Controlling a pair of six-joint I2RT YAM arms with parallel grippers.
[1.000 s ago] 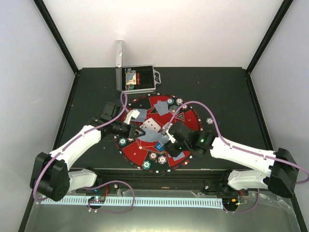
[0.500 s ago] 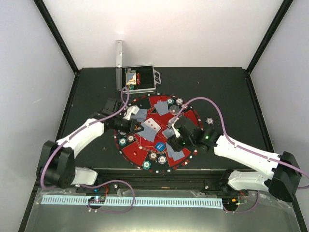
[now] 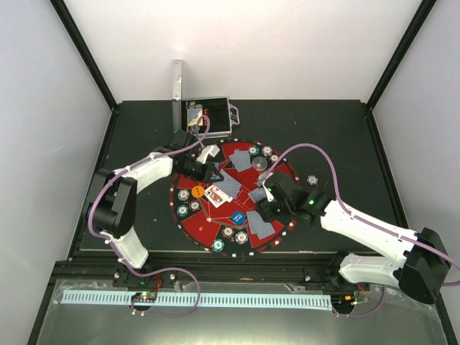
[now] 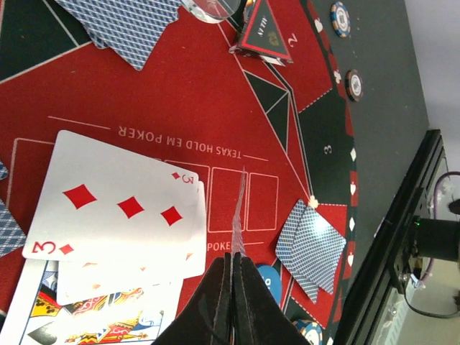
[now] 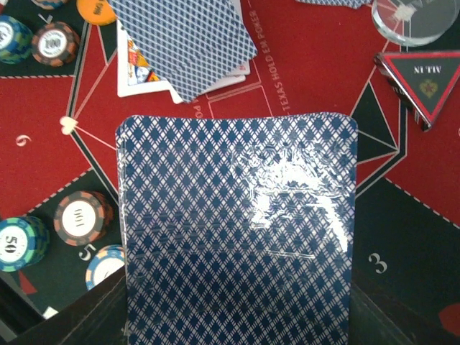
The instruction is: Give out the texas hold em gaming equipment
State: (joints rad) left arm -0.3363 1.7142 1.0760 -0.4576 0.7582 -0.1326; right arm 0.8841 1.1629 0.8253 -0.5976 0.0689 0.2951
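Note:
My left gripper (image 4: 237,260) is shut on one playing card (image 4: 241,208), seen edge-on above the red middle of the mat (image 4: 180,93). A face-up three of diamonds (image 4: 122,208) lies to its left over a picture card (image 4: 79,320). In the top view the left gripper (image 3: 214,175) hovers over the mat's far-left part. My right gripper (image 5: 237,316) grips a blue-backed stack of playing cards (image 5: 237,230) by its long edges, and this stack fills the right wrist view. Poker chips (image 5: 84,217) sit on the mat's rim to the left.
The open silver case (image 3: 208,117) stands behind the mat. An orange disc (image 3: 196,192), a blue disc (image 3: 239,218), a clear disc (image 5: 413,18) and a triangular "all in" marker (image 5: 424,79) lie on the mat. Face-down card pairs (image 4: 313,248) lie around it.
The left arm has swung toward the far-left of the mat, its gripper still shut on the card. Face-up cards now show where it was. The right gripper drifted slightly right with its stack.

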